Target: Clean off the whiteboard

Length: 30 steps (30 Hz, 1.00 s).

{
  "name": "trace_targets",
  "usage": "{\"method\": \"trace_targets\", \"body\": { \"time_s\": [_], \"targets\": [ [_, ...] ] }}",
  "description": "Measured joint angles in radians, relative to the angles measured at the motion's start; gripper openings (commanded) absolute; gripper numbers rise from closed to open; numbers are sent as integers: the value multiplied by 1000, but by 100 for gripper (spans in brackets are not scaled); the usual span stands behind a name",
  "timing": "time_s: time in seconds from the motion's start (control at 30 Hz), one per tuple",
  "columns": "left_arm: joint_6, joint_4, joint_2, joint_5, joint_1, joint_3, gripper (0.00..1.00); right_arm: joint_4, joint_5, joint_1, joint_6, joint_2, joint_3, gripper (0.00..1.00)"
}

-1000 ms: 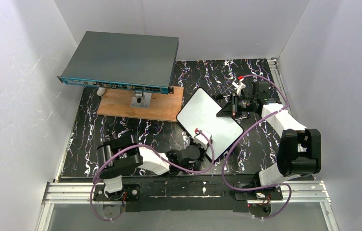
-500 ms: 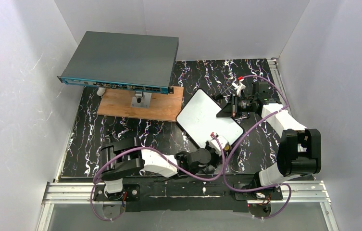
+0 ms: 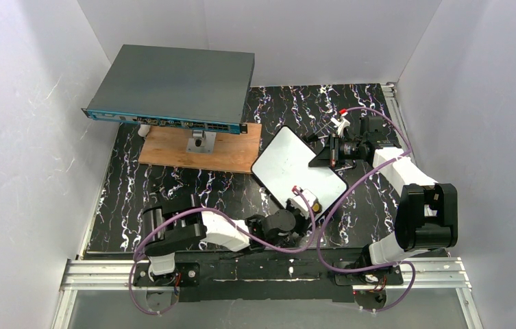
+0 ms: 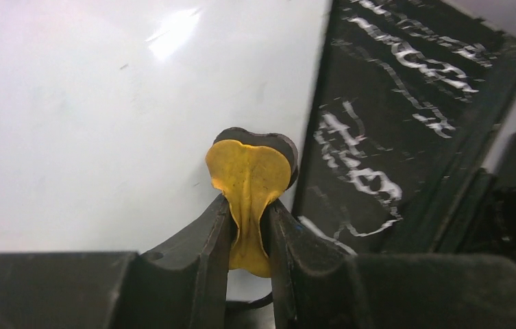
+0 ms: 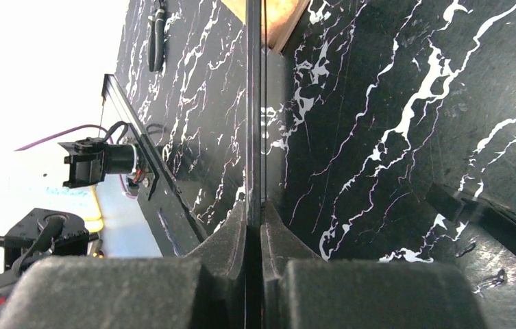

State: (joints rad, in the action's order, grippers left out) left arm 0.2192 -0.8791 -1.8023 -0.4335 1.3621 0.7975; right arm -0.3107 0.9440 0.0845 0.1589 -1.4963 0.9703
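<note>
Much of the contact is hidden from above: in the overhead view the left gripper [image 3: 306,204] sits at the near right edge of the whiteboard [image 3: 289,163], and we cannot see what it carries, while the right gripper [image 3: 334,152] meets the board's far right edge among dark parts that we cannot separate. The left wrist view settles the first point: its jaws are pinched narrow on a yellow pad [image 4: 248,181] with a dark backing, the pad's head standing against the white surface close to the board's right border, with the black marbled table [image 4: 392,130] beyond. Only faint specks show on that surface and we cannot tell whether they are writing; the pad's lower end is lost between the fingers [image 4: 193,253]. The right wrist view shows the board only as a thin dark line seen edge-on, with that gripper's jaws closed tight on it; how far the board runs is cut off at the top. The whiteboard lies turned like a diamond, right of centre on the table, just beside the brown wooden plank [image 3: 200,149]. We count two arms, two grippers, one whiteboard, one yellow pad, one plank, and one grey box [image 3: 173,86] with a blue front edge, raised over the plank's far side.
</note>
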Motion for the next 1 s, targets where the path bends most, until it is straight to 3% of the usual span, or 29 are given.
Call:
{"method": "trace_targets", "body": {
  "time_s": [0.23, 0.43, 0.67, 1.0],
  "targets": [
    [53, -2, 8, 20, -46, -40, 0, 14, -8, -2, -8, 0, 0, 1],
    [49, 89, 3, 58, -37, 40, 0, 14, -7, -4, -8, 0, 0, 1],
    [50, 264, -7, -32, -11, 166, 0, 13, -6, -4, -2, 0, 0, 1],
    [39, 328, -26, -95, 2, 196, 0, 15, -8, -4, -9, 0, 0, 1]
  ]
}}
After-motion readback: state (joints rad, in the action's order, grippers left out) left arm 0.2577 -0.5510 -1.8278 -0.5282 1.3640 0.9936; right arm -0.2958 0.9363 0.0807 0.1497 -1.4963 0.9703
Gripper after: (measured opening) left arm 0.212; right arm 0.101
